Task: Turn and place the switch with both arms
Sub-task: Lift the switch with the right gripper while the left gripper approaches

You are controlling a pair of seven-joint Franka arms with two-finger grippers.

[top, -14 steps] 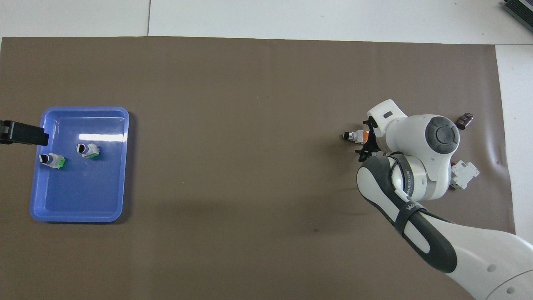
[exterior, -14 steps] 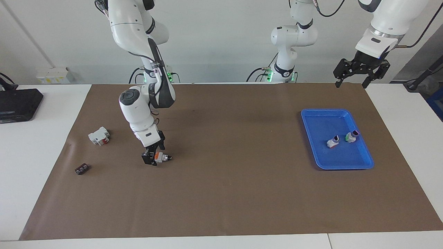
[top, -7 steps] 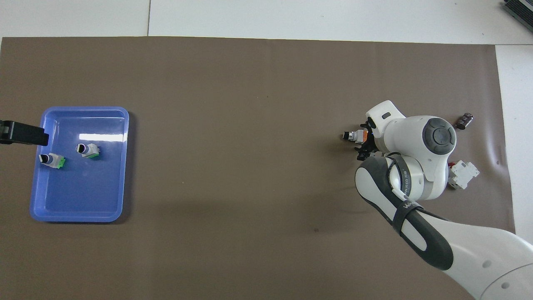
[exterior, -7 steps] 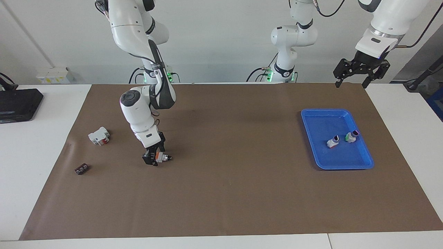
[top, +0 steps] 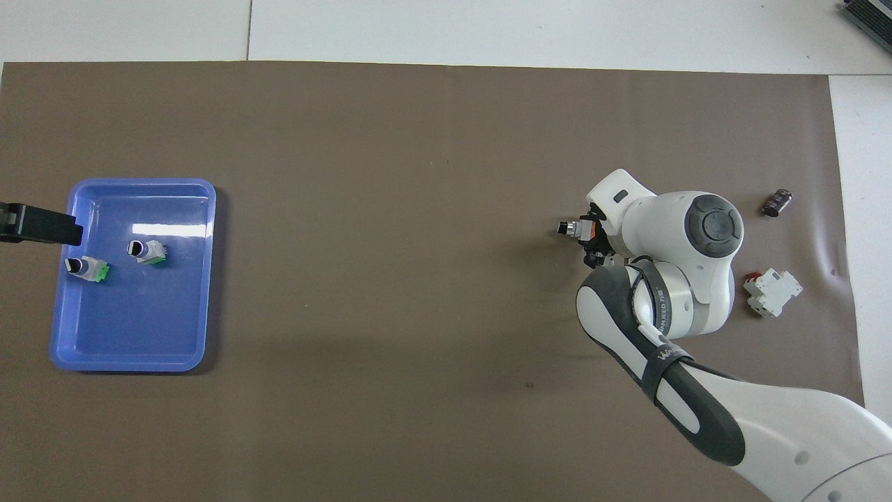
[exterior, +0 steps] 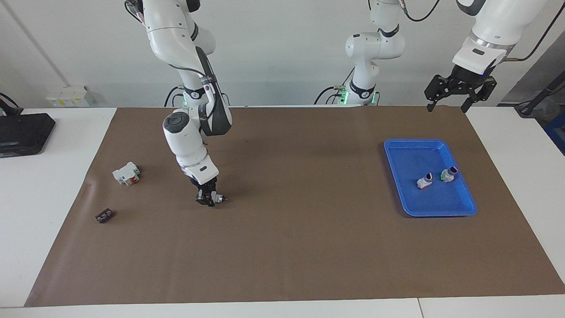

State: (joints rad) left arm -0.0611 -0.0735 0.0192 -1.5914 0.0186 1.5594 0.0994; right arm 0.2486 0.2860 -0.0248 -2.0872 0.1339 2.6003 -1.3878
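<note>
The switch (exterior: 216,198) (top: 575,228) has a white body, an orange section and a black-and-silver knob that points toward the left arm's end of the table. My right gripper (exterior: 207,197) (top: 592,240) is shut on the switch, just above the brown mat, and its wrist hides most of the body from overhead. My left gripper (exterior: 459,90) hangs open, high over the mat's edge near its own base and above the blue tray (exterior: 459,207); only its tip (top: 38,223) shows overhead. The left arm waits.
The blue tray (top: 202,279) holds two small switches (exterior: 424,181) (exterior: 449,174) with green parts. A larger white block with a red part (exterior: 126,173) (top: 770,291) and a small dark part (exterior: 104,215) (top: 777,202) lie toward the right arm's end. A black box (exterior: 22,132) sits off the mat.
The right gripper closed on the switch and has carried it a little toward the left arm's end of the table. The left arm has stayed put.
</note>
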